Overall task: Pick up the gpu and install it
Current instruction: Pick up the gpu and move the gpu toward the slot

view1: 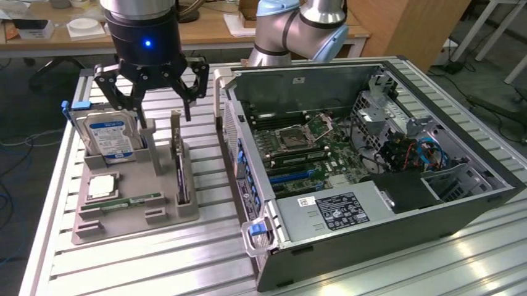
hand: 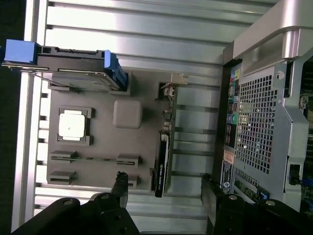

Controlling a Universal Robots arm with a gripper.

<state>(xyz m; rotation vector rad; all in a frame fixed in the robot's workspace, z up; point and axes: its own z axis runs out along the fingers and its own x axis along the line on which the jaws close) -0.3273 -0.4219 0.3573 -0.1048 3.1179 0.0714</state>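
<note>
Wrist view cuts off the open claw (hand: 165, 177) above the edge-on gpu (hand: 163, 156).

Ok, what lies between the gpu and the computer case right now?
Only a bare strip of the slatted metal table. The wrist view shows it running between the gpu and the computer case.

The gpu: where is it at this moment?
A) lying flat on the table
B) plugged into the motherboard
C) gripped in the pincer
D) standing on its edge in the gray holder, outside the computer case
D: the gpu stands upright in a slot of the gray holder, and the open pincer hangs above the holder, holding nothing.
</note>
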